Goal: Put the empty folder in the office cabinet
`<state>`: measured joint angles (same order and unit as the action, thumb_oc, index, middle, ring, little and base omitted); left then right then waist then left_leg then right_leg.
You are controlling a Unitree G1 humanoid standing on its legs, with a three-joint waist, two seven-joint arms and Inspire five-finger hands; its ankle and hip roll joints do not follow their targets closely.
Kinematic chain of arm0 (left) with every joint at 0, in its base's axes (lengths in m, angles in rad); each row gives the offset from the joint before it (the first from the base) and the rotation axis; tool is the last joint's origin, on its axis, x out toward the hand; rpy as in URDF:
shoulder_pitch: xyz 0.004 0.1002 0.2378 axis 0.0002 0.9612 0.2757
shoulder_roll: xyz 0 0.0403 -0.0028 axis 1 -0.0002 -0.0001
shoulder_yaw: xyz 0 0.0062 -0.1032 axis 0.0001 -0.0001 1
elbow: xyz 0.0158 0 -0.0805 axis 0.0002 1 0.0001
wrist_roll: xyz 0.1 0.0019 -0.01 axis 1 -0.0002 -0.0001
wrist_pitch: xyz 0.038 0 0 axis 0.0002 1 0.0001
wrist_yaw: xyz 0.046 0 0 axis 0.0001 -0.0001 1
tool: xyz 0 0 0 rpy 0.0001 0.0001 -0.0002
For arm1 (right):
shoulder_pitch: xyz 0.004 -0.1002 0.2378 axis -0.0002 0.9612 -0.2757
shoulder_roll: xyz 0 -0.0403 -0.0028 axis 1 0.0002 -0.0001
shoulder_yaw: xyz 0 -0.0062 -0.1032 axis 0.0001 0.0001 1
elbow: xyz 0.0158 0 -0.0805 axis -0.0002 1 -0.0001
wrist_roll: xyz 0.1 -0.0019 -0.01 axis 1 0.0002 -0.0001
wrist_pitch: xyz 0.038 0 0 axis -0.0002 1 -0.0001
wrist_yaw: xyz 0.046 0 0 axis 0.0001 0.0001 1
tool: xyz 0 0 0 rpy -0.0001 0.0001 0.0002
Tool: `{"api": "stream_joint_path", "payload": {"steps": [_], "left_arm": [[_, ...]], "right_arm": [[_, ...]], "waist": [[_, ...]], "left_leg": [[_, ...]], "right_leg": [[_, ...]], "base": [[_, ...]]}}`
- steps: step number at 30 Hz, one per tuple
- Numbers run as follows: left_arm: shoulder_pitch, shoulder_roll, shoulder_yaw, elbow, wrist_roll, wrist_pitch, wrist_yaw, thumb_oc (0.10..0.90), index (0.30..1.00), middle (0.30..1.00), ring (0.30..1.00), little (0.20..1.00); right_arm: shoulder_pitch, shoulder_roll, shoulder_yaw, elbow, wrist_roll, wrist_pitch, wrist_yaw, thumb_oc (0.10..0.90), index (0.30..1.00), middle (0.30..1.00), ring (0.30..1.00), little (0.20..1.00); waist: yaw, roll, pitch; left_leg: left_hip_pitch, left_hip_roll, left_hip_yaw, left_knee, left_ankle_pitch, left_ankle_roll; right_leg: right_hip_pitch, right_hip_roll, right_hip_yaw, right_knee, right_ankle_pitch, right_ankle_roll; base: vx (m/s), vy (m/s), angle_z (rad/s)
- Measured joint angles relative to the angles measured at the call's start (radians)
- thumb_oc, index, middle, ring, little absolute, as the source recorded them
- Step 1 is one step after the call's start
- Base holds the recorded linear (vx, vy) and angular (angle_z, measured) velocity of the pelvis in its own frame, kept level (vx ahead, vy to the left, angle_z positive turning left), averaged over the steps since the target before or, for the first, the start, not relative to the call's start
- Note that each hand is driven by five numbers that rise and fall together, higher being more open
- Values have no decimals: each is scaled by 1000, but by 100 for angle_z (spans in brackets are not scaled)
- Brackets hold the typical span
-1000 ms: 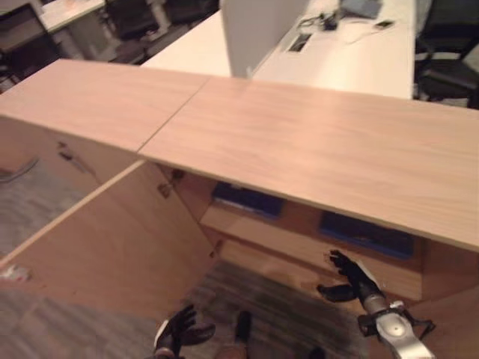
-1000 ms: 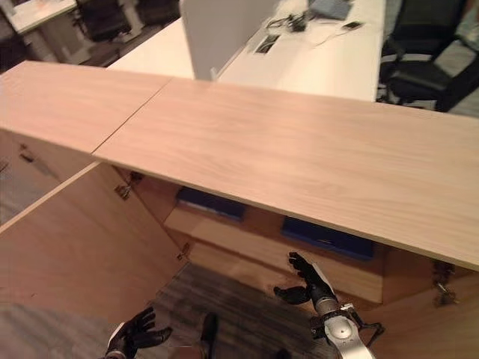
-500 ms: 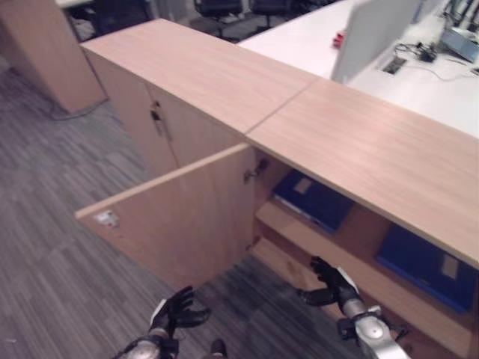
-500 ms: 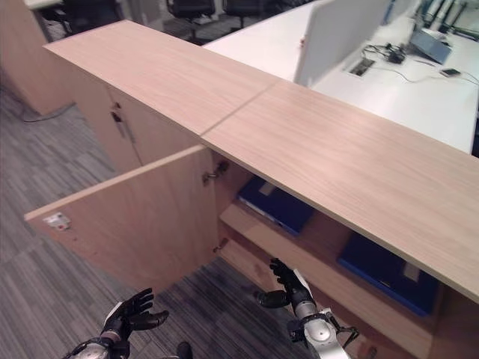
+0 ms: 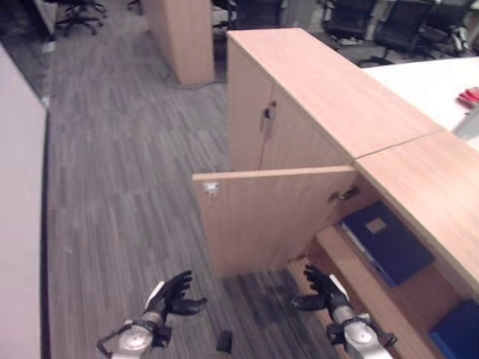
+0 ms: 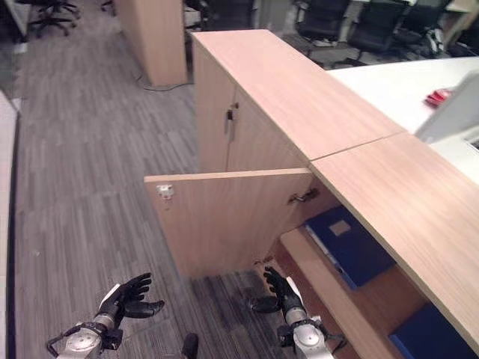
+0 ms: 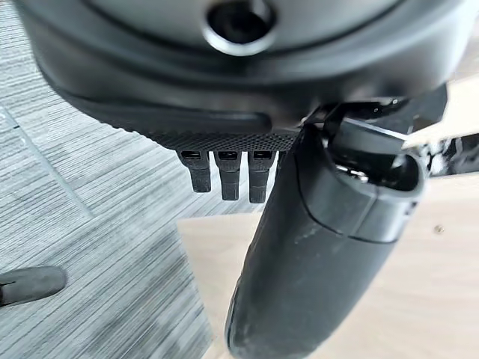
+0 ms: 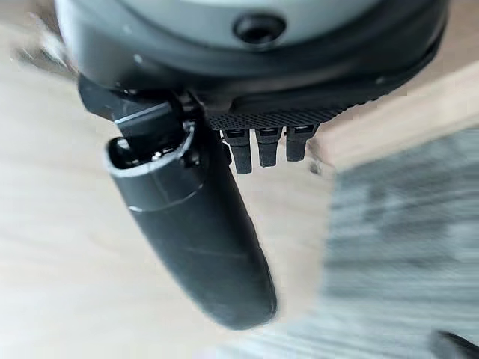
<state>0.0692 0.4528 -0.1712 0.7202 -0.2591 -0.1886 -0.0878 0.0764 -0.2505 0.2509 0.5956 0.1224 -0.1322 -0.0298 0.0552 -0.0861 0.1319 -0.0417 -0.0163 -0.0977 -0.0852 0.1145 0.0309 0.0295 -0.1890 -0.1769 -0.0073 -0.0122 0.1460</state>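
We see a blue folder (image 5: pixel 385 241) lying flat on the upper shelf (image 5: pixel 352 258) inside the open cabinet (image 6: pixel 389 202), its pale label facing up. A 2nd blue folder (image 6: pixel 426 336) lies further along the same shelf, well apart from the 1st, partly under the cabinet's wooden top. Neither hand holds a folder.

The cabinet door (image 5: pixel 269 213) stands swung wide open over the floor, with a small white catch (image 5: pixel 212 189) near its upper outer corner and a metal hinge (image 6: pixel 303 197) where it meets the cabinet body.

Our right hand (image 6: pixel 278 290) hovers low in front of the shelf's edge, just beside the bottom of the open door, its fingers spread and relaxed, touching nothing. In the right wrist view the thumb (image 8: pixel 198 239) stands out straight, the fingers (image 8: pixel 258 146) extend past the palm, and pale wood lies beyond them.

Our left hand (image 5: pixel 174 293) hangs over the grey striped carpet (image 5: pixel 112 187), well apart from the door, with fingers also apart and empty. The left wrist view shows its thumb (image 7: pixel 322 262) and straight fingers (image 7: pixel 228 173) above carpet and a wooden panel.

Next to the open cabinet stands a closed cabinet (image 6: pixel 247 105) with a handle (image 6: pixel 230 118) on its doors. A white desk (image 6: pixel 404 82) lies behind, with a red item (image 6: pixel 438 96) on it, and office chairs (image 6: pixel 359 26) stand beyond.
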Motion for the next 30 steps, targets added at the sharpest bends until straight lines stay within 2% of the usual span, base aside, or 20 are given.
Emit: {"api": "stream_joint_path", "payload": {"steps": [1,3,8,16,17,21,25,30], "left_arm": [[30,-36,-2,-12,0,-2,-1,800,900,900,900,900],[67,-50,-1,-19,0,-4,-5,800,900,900,900,900],[111,-76,4,-35,-1,-3,-6,800,900,900,900,900],[98,-80,51,-143,-10,-7,0,800,900,900,900,900],[86,-74,59,-143,-11,-7,10,800,900,900,900,900],[47,-71,82,-143,-11,-7,30,800,900,900,900,900],[-32,-11,90,-133,-11,-8,61,800,900,900,900,900],[-165,122,109,-64,-23,-8,90,800,900,900,900,900]], "right_arm": [[2,-16,-7,7,3,2,-2,800,900,900,900,900],[1,-19,-7,9,19,4,3,800,900,900,900,900],[17,-41,-14,5,21,4,2,800,900,900,900,900],[44,-40,-36,-7,21,4,11,800,900,900,900,900],[44,-41,-36,-7,21,5,12,800,900,900,900,900],[42,-43,-35,-7,21,5,14,800,900,900,900,900],[38,-64,-14,-7,21,6,29,800,900,900,900,900],[44,-87,11,-7,21,8,43,800,900,900,900,900]], "waist": [[-3,23,-3],[5,36,-4],[2,38,-4],[-1,39,-16],[-13,42,-27],[-29,51,-40],[-54,54,-56],[-88,53,-64]], "left_leg": [[-1,9,17,0,-5,-24],[3,24,33,0,-6,-35],[28,44,14,0,-9,-61],[45,48,-1,0,-9,-64],[45,48,-1,0,-15,-72],[47,50,5,0,-19,-67],[60,54,30,0,-22,-66],[72,61,66,-1,-23,-70]], "right_leg": [[20,7,-6,-34,24,-22],[44,22,-8,-71,42,-23],[82,45,-30,-86,44,-36],[106,50,-53,-86,36,-42],[106,50,-51,-86,35,-43],[104,51,-47,-86,36,-44],[103,51,-23,-86,37,-45],[97,53,11,-86,46,-46]], "base": [[81,-33,28],[64,-27,5],[49,-43,9],[28,-36,6],[38,-21,-2],[35,2,-6],[32,14,-16],[22,15,-22]]}}
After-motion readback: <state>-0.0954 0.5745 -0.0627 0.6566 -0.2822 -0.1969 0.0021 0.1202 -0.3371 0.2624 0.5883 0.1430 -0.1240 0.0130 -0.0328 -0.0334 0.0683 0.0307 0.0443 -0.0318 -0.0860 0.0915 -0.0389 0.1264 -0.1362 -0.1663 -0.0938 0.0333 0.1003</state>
